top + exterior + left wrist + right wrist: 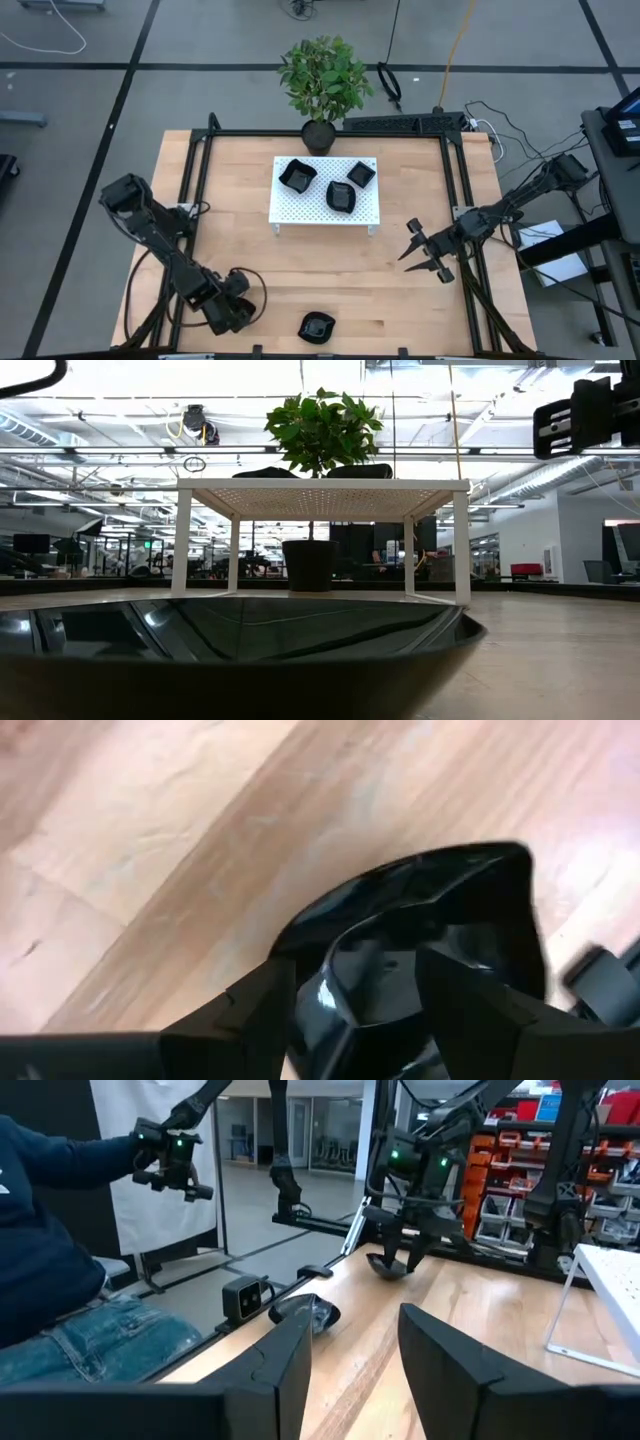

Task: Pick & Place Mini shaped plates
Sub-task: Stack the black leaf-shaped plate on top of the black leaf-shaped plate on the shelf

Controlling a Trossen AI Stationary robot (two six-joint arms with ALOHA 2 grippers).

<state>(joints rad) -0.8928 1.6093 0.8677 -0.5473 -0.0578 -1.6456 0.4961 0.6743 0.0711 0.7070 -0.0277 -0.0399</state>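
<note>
Three glossy black mini plates (328, 184) lie on the white perforated platform (290, 212). A fourth plate (317, 326) rests on the wood by the table's near edge and fills the foreground of the low view (240, 645). My left gripper (240, 305), near the table's near left corner, is part open around a fifth plate (440, 910), also seen in the right wrist view (385, 1267). My right gripper (420, 255) hovers open right of the platform, holding nothing. My left gripper (355, 990) has the plate's rim (315, 995) between its two parted fingers, coming from above and pointing down. The right wrist view shows the plate (385, 1267) tilted below the fingers (405, 1240), still down at the tabletop.
A potted plant (322, 85) stands at the far edge behind the platform. Black frame rails (190, 190) run along the table's left and right sides. A seated person (60, 1250) with hand controls is beyond the near edge. Bare wood lies between the platform and the near edge.
</note>
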